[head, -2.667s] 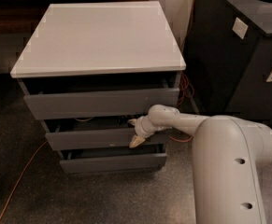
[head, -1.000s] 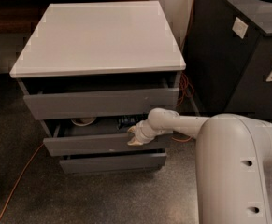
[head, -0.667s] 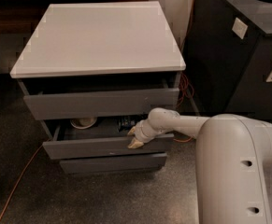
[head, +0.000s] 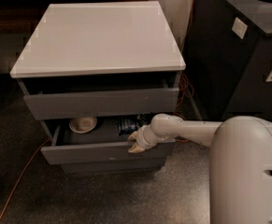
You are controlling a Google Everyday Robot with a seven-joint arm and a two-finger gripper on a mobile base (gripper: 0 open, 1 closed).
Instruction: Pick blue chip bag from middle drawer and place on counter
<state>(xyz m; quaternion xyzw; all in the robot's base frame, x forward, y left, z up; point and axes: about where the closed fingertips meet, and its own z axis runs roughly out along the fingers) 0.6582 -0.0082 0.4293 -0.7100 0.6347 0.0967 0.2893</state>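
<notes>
The middle drawer (head: pixel 105 152) of the grey cabinet is pulled partly out, showing its grey inside. A dark-blue chip bag (head: pixel 127 123) with white print lies at the drawer's back right. My gripper (head: pixel 136 143) sits at the top right of the drawer's front panel, just in front of and below the bag, at the end of my white arm (head: pixel 187 129). The counter (head: pixel 100 36), the pale flat top of the cabinet, is bare.
A round off-white bowl (head: pixel 82 124) rests in the drawer's back left. The top drawer (head: pixel 103 102) stands slightly out above it. A black box (head: pixel 240 45) with a round hole stands at the right. An orange cable (head: pixel 18 181) runs over the floor.
The middle drawer has slid further out toward me with my gripper at its front, and the bowl and blue chip bag have come into sight.
</notes>
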